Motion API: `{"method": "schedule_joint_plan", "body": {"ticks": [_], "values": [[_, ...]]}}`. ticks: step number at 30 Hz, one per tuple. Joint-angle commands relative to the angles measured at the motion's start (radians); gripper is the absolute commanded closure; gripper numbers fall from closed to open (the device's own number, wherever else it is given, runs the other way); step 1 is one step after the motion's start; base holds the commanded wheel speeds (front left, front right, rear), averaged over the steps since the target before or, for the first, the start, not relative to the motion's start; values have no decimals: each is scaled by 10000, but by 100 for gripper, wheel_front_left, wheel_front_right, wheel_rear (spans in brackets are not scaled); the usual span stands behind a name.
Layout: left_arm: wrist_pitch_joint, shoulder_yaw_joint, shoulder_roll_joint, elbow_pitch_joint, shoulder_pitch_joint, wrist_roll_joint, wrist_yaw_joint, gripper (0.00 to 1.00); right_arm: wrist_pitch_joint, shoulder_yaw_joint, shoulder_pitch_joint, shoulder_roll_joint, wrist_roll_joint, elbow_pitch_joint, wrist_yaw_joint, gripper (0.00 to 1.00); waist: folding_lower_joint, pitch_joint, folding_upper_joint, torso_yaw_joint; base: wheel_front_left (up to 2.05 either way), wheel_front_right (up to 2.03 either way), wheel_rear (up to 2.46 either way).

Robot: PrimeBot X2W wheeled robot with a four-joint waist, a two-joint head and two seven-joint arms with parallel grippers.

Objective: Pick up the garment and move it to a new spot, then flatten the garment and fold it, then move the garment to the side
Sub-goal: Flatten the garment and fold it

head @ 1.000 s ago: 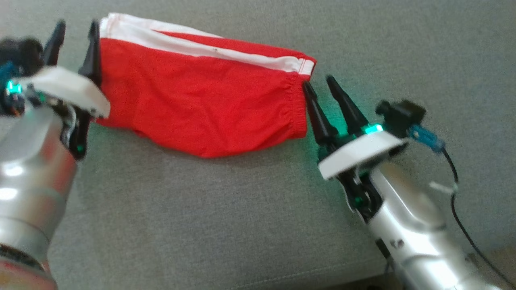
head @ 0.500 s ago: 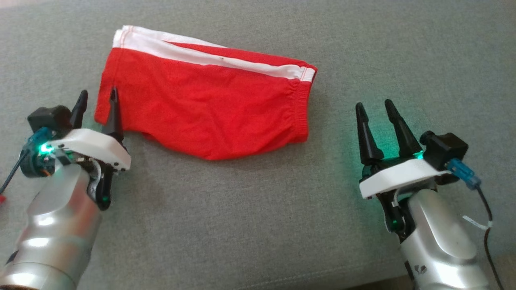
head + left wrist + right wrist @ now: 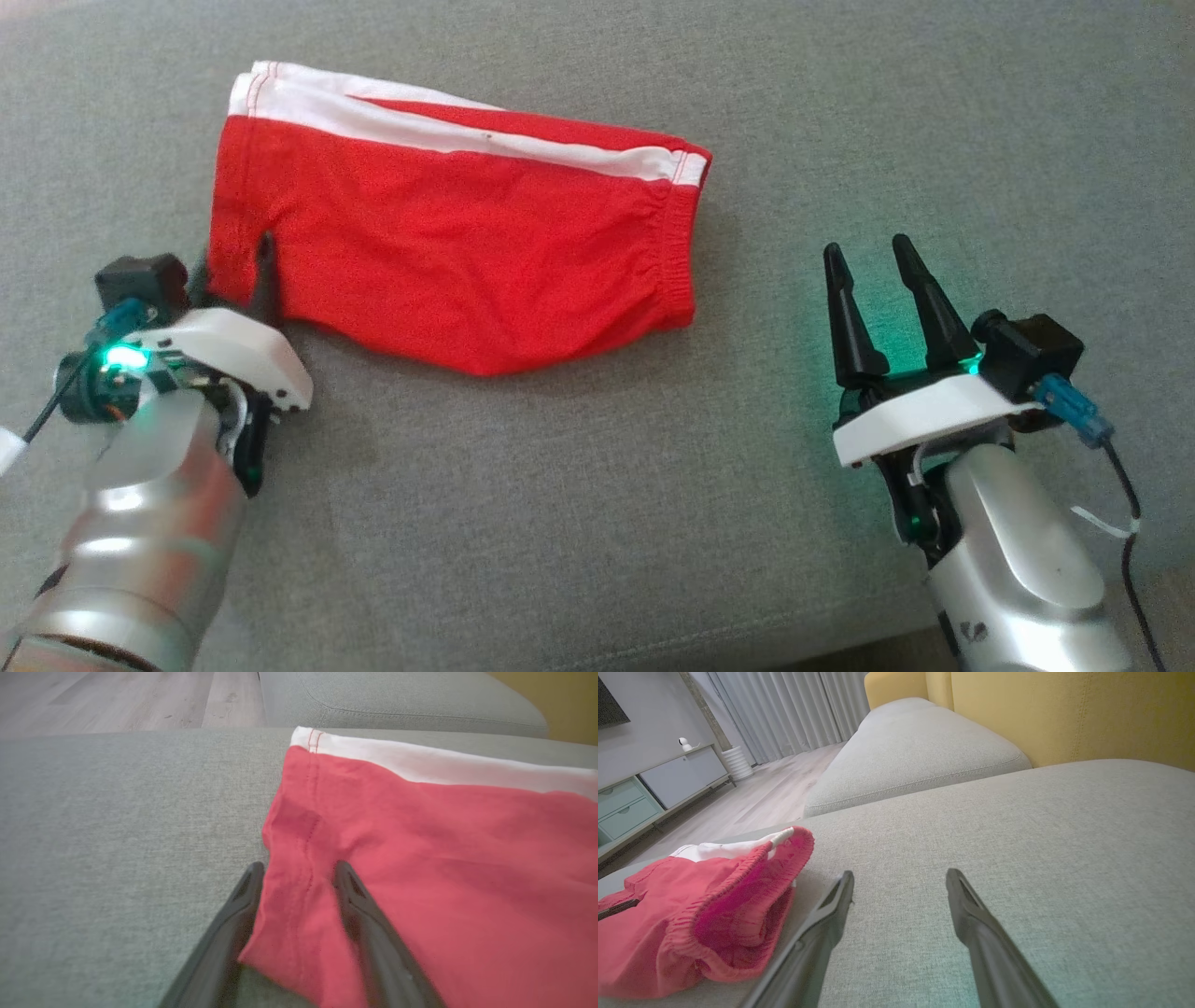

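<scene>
The red garment (image 3: 448,252), white-striped with an elastic waistband, is laid folded left of centre on the grey sofa cushion (image 3: 560,513). Its near left hem is straddled by the left gripper (image 3: 231,266), fingers moderately apart. The right gripper (image 3: 866,247) is held wide, well right of the waistband

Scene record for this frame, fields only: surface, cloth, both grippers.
surface: grey cushion
item: red shorts with white stripe, lying on the cushion
waistband: elastic, at the shorts' end toward the robot's right
left gripper: open, fingers either side of the leg-hem edge, cloth between them, not clamped
right gripper: open, holding nothing, right of the waistband and apart from it
background: yellow backrest, wood floor
</scene>
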Motion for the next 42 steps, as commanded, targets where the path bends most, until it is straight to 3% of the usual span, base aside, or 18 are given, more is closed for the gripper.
{"method": "schedule_joint_plan", "body": {"ticks": [1, 8, 13, 17, 24, 25, 26, 33, 42], "values": [[127, 119, 107, 66, 39, 5, -57, 100, -65, 127, 52, 133, -50, -325, 65, 0, 0, -42, 0, 15, 0, 0, 0], [-46, 570, -153, -228, 436, -356, -77, 100, -65, 32, 298, 133, -30, -165, 65, 0, 0, -775, 0, 392, 0, 0, 0], [-55, 1564, -292, -1659, 1671, -209, 320, 100, -65, -91, 692, 133, 16, 34, 65, 0, 0, -1527, 0, 920, 0, 0, 0], [-56, 2296, -508, -2828, 2973, 315, 688, 100, -65, -164, 994, 133, 37, 151, 65, 0, 0, -1901, 0, 1349, 0, 0, 0], [-57, 3258, -1038, -4185, 4384, 1403, 941, 100, -65, 158, 963, 133, -96, 315, 65, 0, 0, -1930, 0, 1863, 0, 0, 0], [-57, 3413, -1119, -4378, 4488, 1561, 966, 31, -65, 287, 888, 133, -69, 320, 65, 0, 0, -1910, 0, 1918, 0, 0, 0], [-58, 3568, -1202, -4558, 4598, 1709, 978, 0, -65, 436, 794, 133, -13, 328, 65, 0, 0, -1884, 0, 1965, 0, 0, 0], [-58, 4135, -1670, -5432, 5203, 2728, 723, 0, -65, 1391, -256, 133, 401, 763, 65, 0, 0, -1661, 0, 2471, 0, 0, 0], [-58, 4133, -1791, -5819, 5292, 3097, 376, 0, -65, 1156, -1179, 133, 361, 3254, 65, 0, 0, -1315, 0, 3217, 0, 0, 0]]}}
